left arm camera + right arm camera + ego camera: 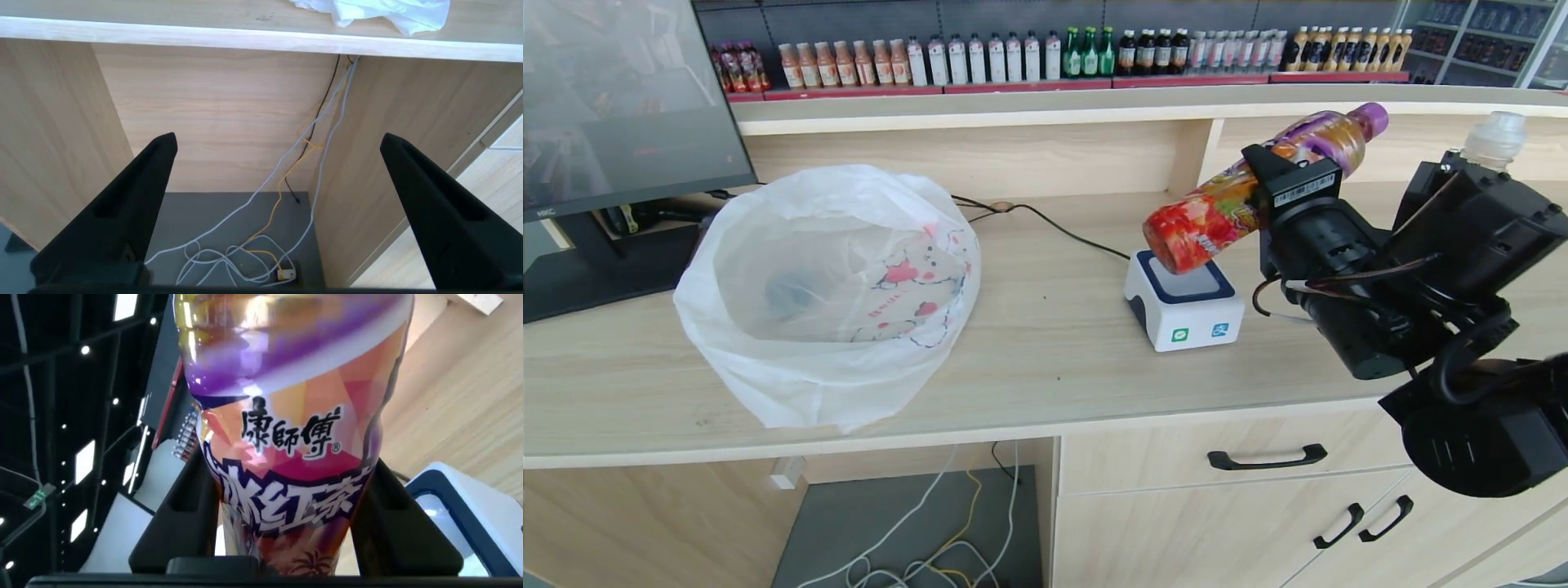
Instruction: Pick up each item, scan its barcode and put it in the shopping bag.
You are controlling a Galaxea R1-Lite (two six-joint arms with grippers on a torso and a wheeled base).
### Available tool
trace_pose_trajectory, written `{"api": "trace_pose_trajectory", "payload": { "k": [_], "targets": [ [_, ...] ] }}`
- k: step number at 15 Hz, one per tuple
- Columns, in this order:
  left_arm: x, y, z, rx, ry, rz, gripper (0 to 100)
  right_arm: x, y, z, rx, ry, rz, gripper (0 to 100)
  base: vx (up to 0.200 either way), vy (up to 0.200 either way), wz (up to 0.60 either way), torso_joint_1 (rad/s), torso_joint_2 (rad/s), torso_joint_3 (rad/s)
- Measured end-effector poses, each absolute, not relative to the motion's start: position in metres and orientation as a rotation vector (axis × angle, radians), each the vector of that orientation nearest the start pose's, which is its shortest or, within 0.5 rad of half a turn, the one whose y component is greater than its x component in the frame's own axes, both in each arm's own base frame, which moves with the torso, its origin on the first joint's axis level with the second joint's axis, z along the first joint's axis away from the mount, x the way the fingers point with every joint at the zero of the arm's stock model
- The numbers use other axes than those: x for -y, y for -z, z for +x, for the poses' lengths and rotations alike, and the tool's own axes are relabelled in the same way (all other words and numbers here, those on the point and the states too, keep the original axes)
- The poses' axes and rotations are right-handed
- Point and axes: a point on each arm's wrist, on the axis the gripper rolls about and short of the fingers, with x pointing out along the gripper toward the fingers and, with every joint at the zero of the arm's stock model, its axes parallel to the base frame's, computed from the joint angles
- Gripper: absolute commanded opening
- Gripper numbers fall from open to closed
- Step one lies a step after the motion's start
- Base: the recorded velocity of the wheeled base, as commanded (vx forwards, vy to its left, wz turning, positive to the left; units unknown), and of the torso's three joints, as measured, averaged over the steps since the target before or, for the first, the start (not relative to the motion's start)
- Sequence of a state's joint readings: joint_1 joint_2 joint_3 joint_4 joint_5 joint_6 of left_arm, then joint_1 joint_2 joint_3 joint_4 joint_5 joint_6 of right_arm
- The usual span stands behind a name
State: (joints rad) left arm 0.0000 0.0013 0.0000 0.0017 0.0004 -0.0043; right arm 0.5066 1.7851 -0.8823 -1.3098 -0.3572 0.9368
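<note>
My right gripper (pixel 1278 186) is shut on a drink bottle (pixel 1241 196) with a red, orange and purple label and a purple cap. The bottle is tilted, its base low over the white barcode scanner (pixel 1186 304) on the counter. In the right wrist view the bottle (pixel 298 449) sits between the black fingers (pixel 184 514), with the scanner (pixel 466 514) behind it. A white plastic shopping bag (pixel 829 286) stands open on the counter's left part. My left gripper (pixel 278 212) is open below the counter edge, facing the cable recess, with the bag's hem (pixel 384 12) above.
A dark monitor (pixel 621 106) stands at the back left. A second bottle with a clear cap (pixel 1494 139) rises behind my right arm. A black cable (pixel 1045 224) runs across the counter. Drawers with black handles (pixel 1266 459) lie below. Loose cables (pixel 253 245) hang under the counter.
</note>
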Motion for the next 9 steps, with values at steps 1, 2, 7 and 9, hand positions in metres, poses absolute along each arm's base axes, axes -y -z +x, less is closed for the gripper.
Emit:
{"api": "trace_pose_trajectory", "payload": {
  "k": [1,2,7,9],
  "targets": [
    [0.0,-0.075,-0.023,-0.003,0.0,-0.004,100,-0.151,-0.241,0.289,0.271,-0.311,1.103,0,0.0,0.0,0.0,0.0,0.0,0.0],
    [0.0,-0.075,-0.023,-0.003,0.0,-0.004,100,-0.151,-0.238,0.29,0.26,-0.306,1.11,0,0.0,0.0,0.0,0.0,0.0,0.0],
    [0.0,-0.075,-0.023,-0.003,0.0,-0.004,100,-0.154,-0.224,0.298,0.196,-0.286,1.161,0,0.0,0.0,0.0,0.0,0.0,0.0],
    [0.0,-0.075,-0.023,-0.003,0.0,-0.004,100,-0.152,-0.22,0.303,0.191,-0.271,1.165,0,0.0,0.0,0.0,0.0,0.0,0.0]
  ]
}}
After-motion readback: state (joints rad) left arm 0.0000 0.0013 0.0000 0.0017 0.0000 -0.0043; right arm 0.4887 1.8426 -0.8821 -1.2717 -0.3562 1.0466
